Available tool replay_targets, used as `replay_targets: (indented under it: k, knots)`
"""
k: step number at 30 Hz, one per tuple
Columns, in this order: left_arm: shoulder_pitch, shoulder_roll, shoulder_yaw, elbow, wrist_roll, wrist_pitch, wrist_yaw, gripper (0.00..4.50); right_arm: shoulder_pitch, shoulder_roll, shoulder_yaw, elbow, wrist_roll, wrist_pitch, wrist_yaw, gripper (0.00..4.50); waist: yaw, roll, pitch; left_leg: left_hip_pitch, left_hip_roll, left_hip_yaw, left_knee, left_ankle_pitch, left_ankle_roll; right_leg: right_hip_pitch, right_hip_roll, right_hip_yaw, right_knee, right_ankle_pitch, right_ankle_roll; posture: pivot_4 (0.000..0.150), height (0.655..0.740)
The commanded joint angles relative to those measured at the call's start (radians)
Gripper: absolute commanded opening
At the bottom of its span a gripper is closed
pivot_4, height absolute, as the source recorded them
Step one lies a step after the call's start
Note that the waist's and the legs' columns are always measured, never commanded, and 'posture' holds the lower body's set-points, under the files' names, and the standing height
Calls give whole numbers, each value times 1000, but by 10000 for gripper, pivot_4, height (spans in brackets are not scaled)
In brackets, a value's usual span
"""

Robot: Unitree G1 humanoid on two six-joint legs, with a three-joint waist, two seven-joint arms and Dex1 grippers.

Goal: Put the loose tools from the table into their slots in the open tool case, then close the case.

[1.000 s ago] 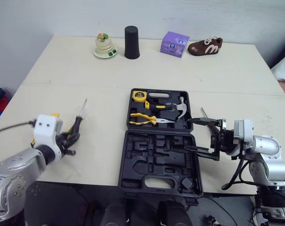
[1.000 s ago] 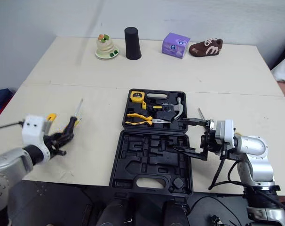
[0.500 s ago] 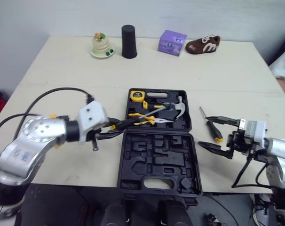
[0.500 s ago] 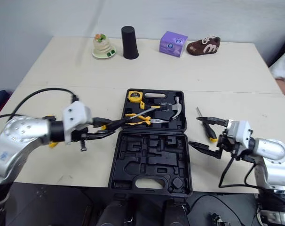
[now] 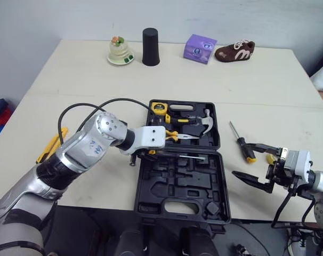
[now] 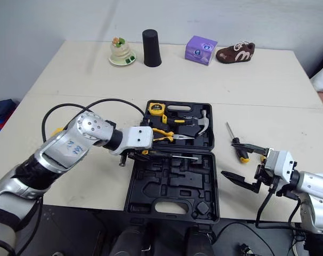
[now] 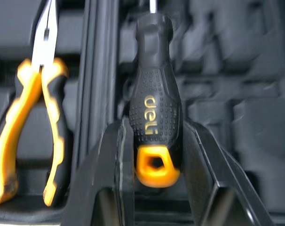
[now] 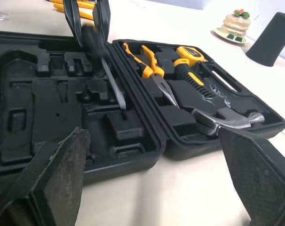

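The black tool case (image 5: 167, 184) lies open, its near half showing empty moulded slots. The far half holds a tape measure (image 5: 158, 108), yellow pliers (image 5: 180, 136) and a hammer (image 5: 201, 121). My left gripper (image 5: 151, 149) is shut on a black screwdriver (image 7: 154, 103) with an orange end. Its shaft (image 5: 191, 157) lies over the near half, just by the hinge. To the right of the case my right gripper (image 5: 239, 159) stands open and holds nothing. A second screwdriver (image 5: 242, 146) lies on the table beside it. A yellow tool (image 5: 50, 145) lies at the far left.
Along the table's far edge stand a small cake on a plate (image 5: 119, 52), a black cup (image 5: 150, 47), a purple box (image 5: 199, 48) and a brown shoe (image 5: 234, 52). A black cable (image 5: 87, 106) loops off my left arm.
My left arm has swung from the left of the table to over the case, carrying the screwdriver. My right gripper has drawn back to the right, away from the case, still open.
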Motion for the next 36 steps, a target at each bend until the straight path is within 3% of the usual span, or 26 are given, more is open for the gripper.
replay_targets:
  k: [1, 21, 23, 25, 29, 35, 36]
  knots:
    - [-42, -6, 5, -11, 59, -2, -14, 9547, 22, -6, -20, -93, 25, 34, -44, 45000, 0, 0, 0, 0, 0, 0, 0, 0, 0, 0, 0, 0, 0, 0, 0, 1500, 7400]
    - [-42, -62, -14, -8, 176, 34, -81, 9547, 9, 9, 15, -135, 14, 72, -91, 45000, 0, 0, 0, -5, 0, -4, 7, -1, 1, 0, 0, -2, 5, 0, 0, 1500, 7400]
    - [-40, -80, -2, -1, 176, -19, -71, 19792, 12, 11, 15, -136, 14, 71, -93, 45000, 0, 0, 0, -5, 0, -4, 7, -1, 1, 0, 0, -2, 6, 0, 0, 1500, 7400]
    - [-39, -97, 19, 9, 183, -68, -44, 25350, 16, 11, 14, -138, 15, 70, -93, 45000, 2, 0, 0, -5, 0, -4, 8, -1, 1, 0, 0, -2, 6, 0, 0, 1500, 7400]
    - [-37, -99, 68, 5, 161, -94, -56, 42041, 16, 10, 14, -141, 17, 71, -95, 45000, 1, 0, 0, -6, 0, -5, 10, -1, 2, 0, -1, -2, 6, 0, 0, 1500, 7400]
    - [91, -166, 259, -46, 4, -115, -18, 42041, 6, 7, 18, -141, 15, 76, -99, 45000, -3, 0, 0, -6, 1, -5, 10, -1, 2, 0, 0, -3, 7, 0, 0, 1500, 7400]
    - [128, -198, 304, -38, -27, -149, 9, 37919, 4, 8, 19, -139, 15, 76, -99, 45000, -2, 0, 0, -6, 1, -5, 10, -1, 2, 0, -1, -2, 7, 0, 0, 1500, 7400]
